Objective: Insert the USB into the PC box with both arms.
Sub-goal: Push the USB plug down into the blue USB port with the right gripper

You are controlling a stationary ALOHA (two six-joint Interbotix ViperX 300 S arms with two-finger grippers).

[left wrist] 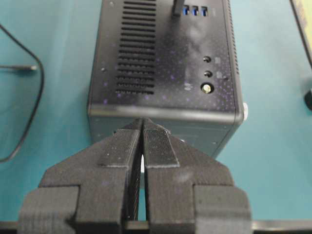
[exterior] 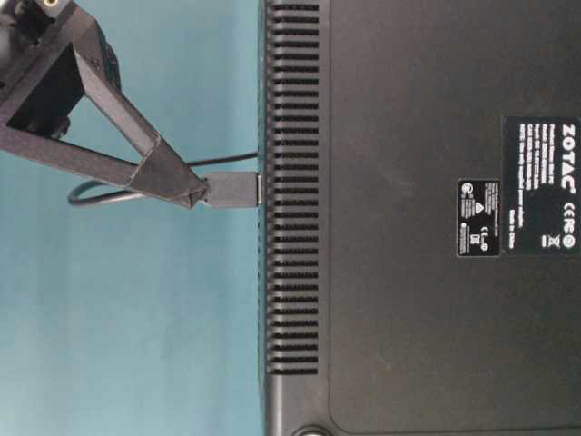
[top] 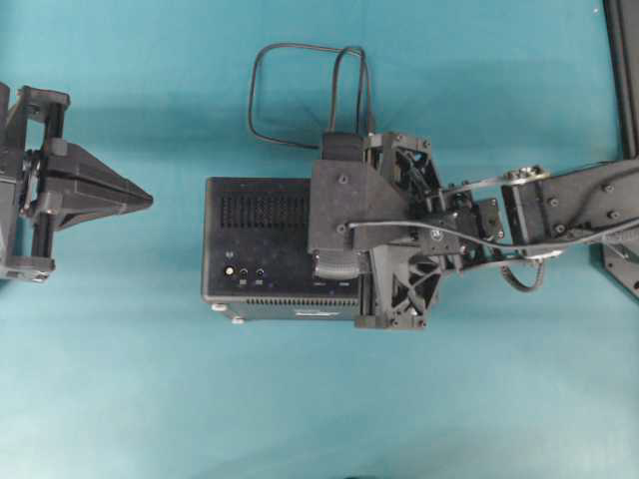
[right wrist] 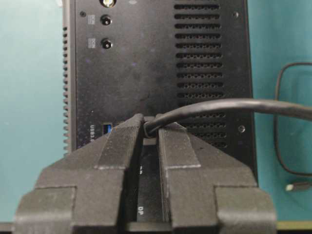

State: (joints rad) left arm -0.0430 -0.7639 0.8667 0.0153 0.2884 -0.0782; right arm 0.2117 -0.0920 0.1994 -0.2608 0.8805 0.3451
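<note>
The PC box (top: 255,259) lies in the middle of the teal table, port face up. My right gripper (top: 339,244) hangs over its right part, shut on the USB plug (exterior: 231,189). In the table-level view the plug's front end meets the box (exterior: 408,136) at its vented port face, with the right gripper (exterior: 198,193) behind it. In the right wrist view the gripper (right wrist: 150,124) pinches the plug beside a blue port (right wrist: 108,128), and the cable (right wrist: 219,103) runs off right. My left gripper (top: 148,200) is shut and empty, left of the box. In its wrist view the gripper (left wrist: 142,122) faces the box's (left wrist: 165,58) end.
The USB cable loop (top: 251,100) lies on the table behind the box, its metal tip (right wrist: 300,186) resting flat. Three blue ports (left wrist: 195,9) show beside the plug (left wrist: 175,7). A black frame post (top: 624,60) stands at the far right edge.
</note>
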